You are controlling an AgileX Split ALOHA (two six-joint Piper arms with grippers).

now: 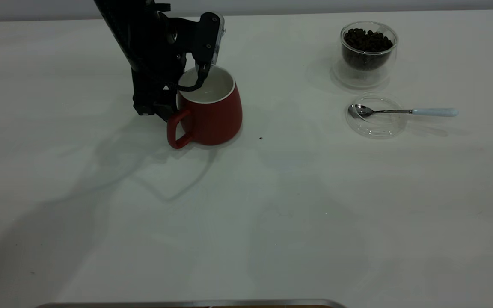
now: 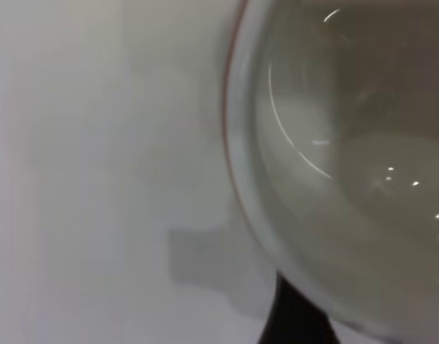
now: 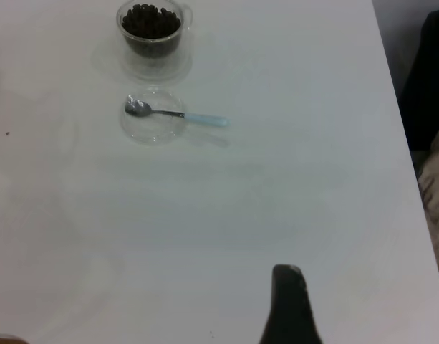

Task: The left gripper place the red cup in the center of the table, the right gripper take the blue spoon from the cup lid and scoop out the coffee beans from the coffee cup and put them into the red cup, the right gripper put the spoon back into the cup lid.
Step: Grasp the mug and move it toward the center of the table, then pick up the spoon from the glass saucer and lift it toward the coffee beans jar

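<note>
The red cup [image 1: 210,109] stands upright left of the table's [image 1: 272,214] middle, white inside, handle toward the front left. My left gripper [image 1: 186,85] reaches down from the back and is open at its rim, one finger inside and one outside. In the left wrist view the cup's white inside [image 2: 348,165] fills the right half of the frame beside a dark finger [image 2: 294,319]. At the back right stands the coffee cup [image 1: 368,64] holding coffee beans [image 1: 367,40]. In front of it lies the cup lid [image 1: 375,126], the blue spoon [image 1: 400,111] resting bowl-in with its handle pointing right. My right gripper [image 3: 288,304] hovers far from the spoon [image 3: 176,113].
One loose bean [image 1: 260,138] lies right of the red cup. A metal edge [image 1: 186,304] runs along the front. In the right wrist view the table's edge [image 3: 398,143] borders a dark shape [image 3: 428,79]. Bare tabletop lies between the red cup and the lid [image 3: 155,129].
</note>
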